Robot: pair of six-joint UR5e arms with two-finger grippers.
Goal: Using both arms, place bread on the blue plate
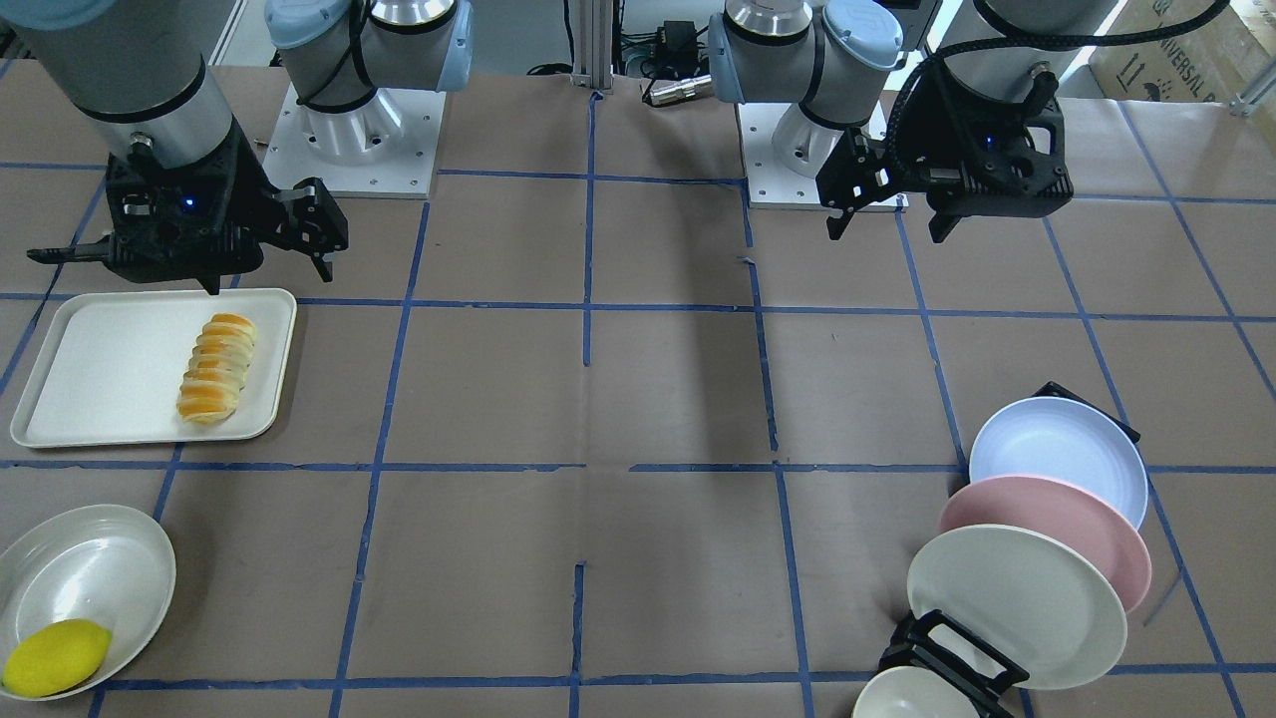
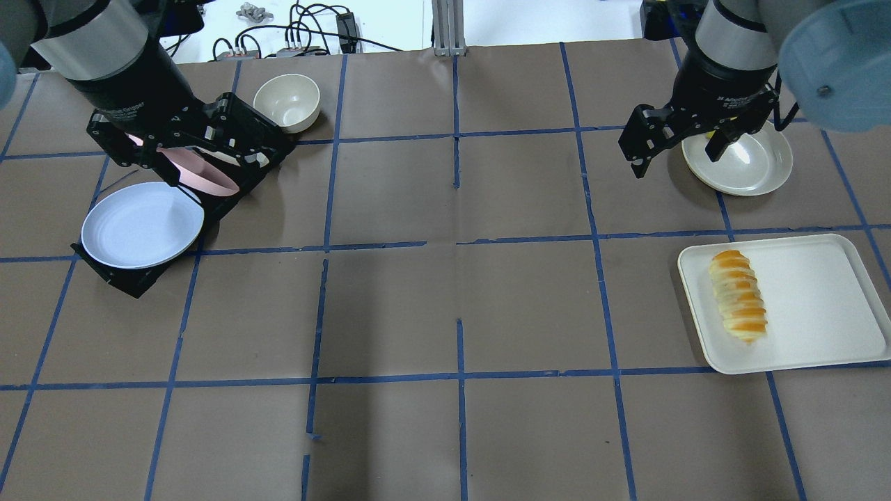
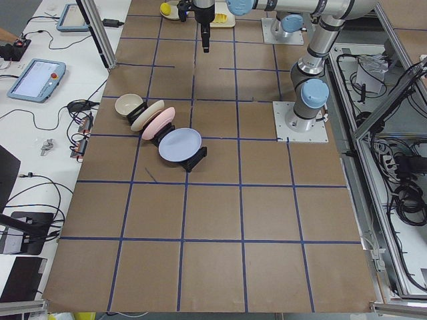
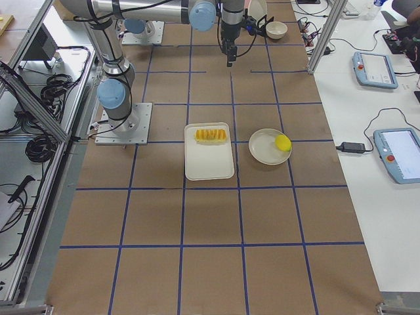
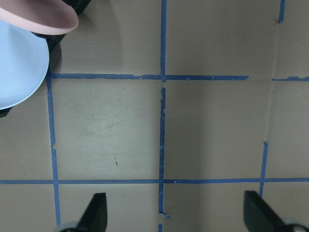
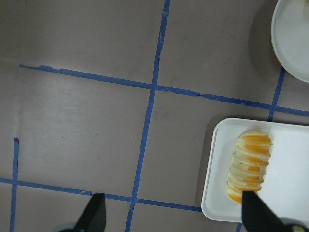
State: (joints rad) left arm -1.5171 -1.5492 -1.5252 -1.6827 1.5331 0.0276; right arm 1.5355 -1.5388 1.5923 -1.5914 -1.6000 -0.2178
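Observation:
The bread lies on a cream tray, also seen from overhead and in the right wrist view. The blue plate leans in a black rack at the end nearest the robot, beside a pink plate; it also shows from overhead and in the left wrist view. My left gripper hangs open and empty above the table, on the robot's side of the rack. My right gripper is open and empty, above the table just beside the tray.
A cream plate stands in the same rack behind the pink one, with a small cream bowl past its end. A shallow dish holding a yellow lemon sits beyond the tray. Blue tape lines grid the brown table.

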